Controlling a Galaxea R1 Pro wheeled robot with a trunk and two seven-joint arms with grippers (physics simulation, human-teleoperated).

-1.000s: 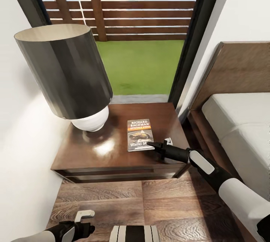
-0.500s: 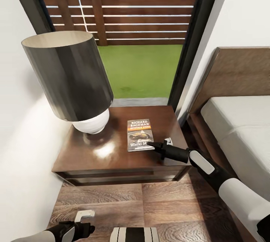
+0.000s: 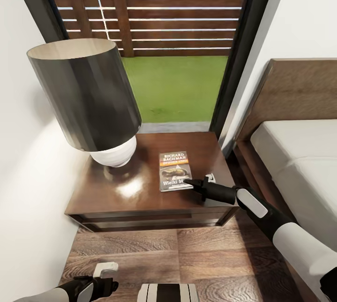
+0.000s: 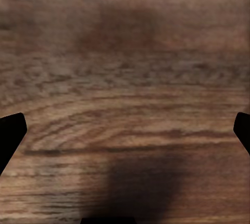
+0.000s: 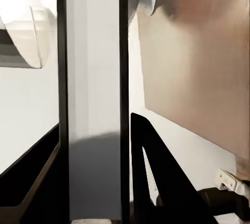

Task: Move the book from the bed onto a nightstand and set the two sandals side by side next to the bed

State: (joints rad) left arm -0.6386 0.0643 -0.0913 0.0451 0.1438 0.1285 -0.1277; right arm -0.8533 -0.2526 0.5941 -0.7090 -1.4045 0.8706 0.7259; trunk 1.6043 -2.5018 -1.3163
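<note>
Held level above the nightstand [image 3: 140, 199], beside the lamp [image 3: 89, 100], the book [image 3: 174, 171]; right gripper [image 3: 199, 182] holding its corner, fingers either side; left gripper [image 3: 104, 277] open above floor [image 4: 125, 78].

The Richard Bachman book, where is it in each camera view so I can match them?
Head view: the book is held just above the nightstand, centre of the picture, with the right tool at its near corner.
Left wrist view: plank floor under the open left tool.
Right wrist view: book too unclear to pick out.
Shared landmark: the nightstand's brown top, probably the brown panel in the right wrist view.
</note>
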